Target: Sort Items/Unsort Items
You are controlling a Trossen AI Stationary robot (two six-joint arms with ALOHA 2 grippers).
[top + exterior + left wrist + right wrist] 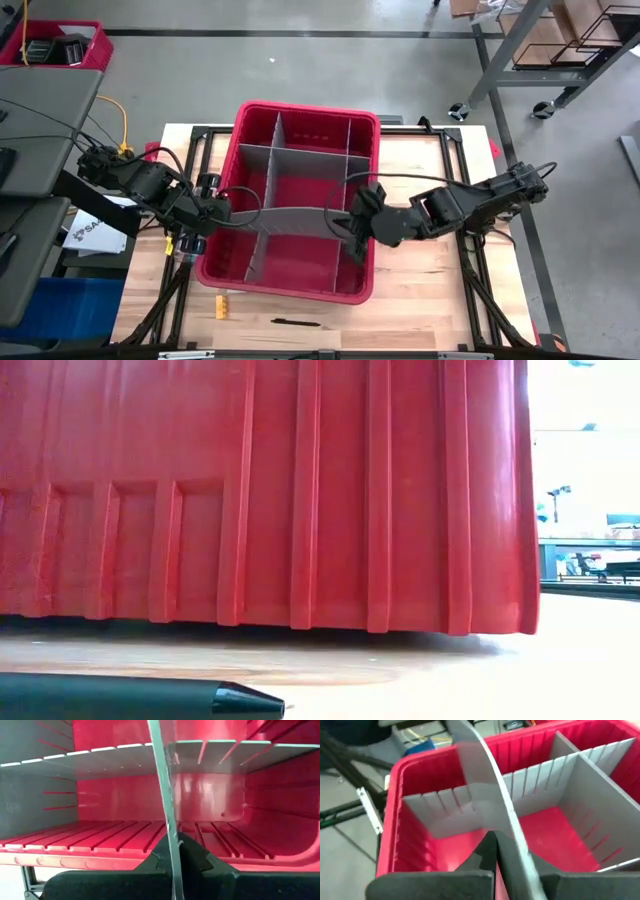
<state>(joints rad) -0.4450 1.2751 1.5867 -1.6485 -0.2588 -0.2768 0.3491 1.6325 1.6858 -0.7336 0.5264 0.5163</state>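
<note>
High view shows a red bin (300, 130) with grey dividers on the table. Both claws pinch one loose grey divider strip (285, 214) across the bin: the left gripper (207, 213) at nine o'clock, the right gripper (356, 215) at three o'clock. At six o'clock lie a dark pen (297, 322) and a yellow block (222, 304).

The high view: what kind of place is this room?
Probably a workshop or robotics lab: bare concrete floor, a metal shelving rack on casters, and a wooden worktable holding a red divided bin.
</note>
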